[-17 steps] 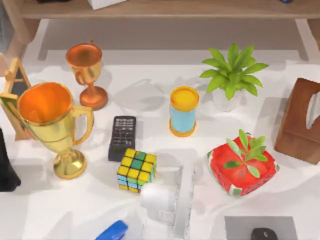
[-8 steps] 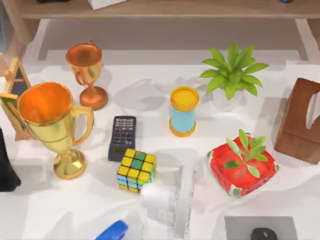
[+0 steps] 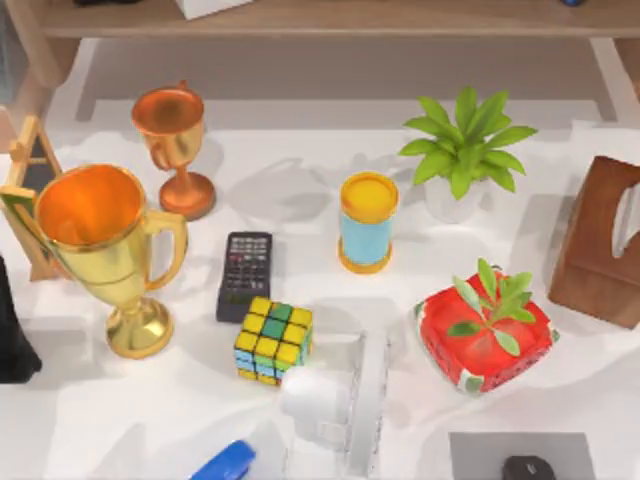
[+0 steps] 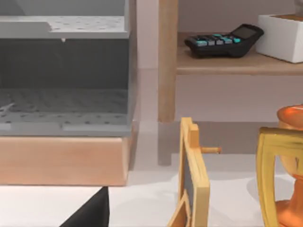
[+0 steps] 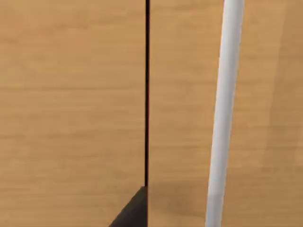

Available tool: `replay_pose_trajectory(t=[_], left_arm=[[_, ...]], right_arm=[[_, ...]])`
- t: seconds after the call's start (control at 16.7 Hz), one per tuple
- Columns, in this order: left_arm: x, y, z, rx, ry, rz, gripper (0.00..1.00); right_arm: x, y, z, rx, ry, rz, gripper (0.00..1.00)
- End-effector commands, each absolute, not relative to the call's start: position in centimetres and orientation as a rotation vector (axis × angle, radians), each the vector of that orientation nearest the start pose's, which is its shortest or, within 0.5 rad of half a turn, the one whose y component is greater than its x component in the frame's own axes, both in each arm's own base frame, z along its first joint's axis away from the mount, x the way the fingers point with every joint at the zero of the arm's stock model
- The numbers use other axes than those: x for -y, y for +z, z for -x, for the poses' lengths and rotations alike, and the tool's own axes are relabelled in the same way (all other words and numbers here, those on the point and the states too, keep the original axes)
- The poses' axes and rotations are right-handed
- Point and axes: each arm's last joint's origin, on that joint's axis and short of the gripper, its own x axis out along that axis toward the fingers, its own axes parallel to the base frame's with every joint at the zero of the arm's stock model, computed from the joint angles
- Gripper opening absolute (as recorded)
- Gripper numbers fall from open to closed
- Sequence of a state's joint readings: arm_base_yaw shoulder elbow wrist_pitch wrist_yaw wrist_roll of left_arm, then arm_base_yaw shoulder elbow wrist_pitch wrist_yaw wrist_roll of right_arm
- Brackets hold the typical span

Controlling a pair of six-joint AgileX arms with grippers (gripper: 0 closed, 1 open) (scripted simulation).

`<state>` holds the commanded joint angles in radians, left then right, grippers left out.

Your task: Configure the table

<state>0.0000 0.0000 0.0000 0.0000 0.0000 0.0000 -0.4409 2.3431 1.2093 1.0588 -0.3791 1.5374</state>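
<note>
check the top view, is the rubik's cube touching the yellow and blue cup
No: the rubik's cube sits apart from the yellow and blue cup, with bare table between them.

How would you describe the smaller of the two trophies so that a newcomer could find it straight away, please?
Start at the white table and look to its left side, where two trophies stand. The big gold trophy is nearer the front; behind it, closer to the wooden shelf, stands the smaller trophy. It is copper-orange rather than gold, and slimmer than its neighbour.
</note>
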Motion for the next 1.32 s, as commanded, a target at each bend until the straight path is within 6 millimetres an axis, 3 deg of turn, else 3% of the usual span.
replay_pose_trajectory(t=[0.24, 0.6, 0.78, 0.96, 1.14, 1.32], left_arm=[[0.1, 16.0, -10.6, 0.0, 0.0, 0.0, 1.0], [0.1, 16.0, -10.6, 0.0, 0.0, 0.0, 1.0], [0.1, 16.0, -10.6, 0.0, 0.0, 0.0, 1.0], [0.1, 16.0, -10.6, 0.0, 0.0, 0.0, 1.0], [0.1, 16.0, -10.6, 0.0, 0.0, 0.0, 1.0], [0.1, 16.0, -10.6, 0.0, 0.0, 0.0, 1.0]], right_arm=[[15.6, 11.2, -40.4, -0.106, -0.151, -1.427, 1.0], [9.8, 18.4, -33.8, -0.17, -0.162, -1.076, 1.0], [7.0, 24.0, -28.9, -0.067, -0.085, -0.86, 1.0], [4.2, 28.5, -22.0, 0.099, -0.011, -0.625, 1.0], [2.1, 29.0, -15.4, 0.225, 0.018, -0.406, 1.0], [1.0, 25.1, -11.8, 0.206, 0.007, -0.233, 1.0]])
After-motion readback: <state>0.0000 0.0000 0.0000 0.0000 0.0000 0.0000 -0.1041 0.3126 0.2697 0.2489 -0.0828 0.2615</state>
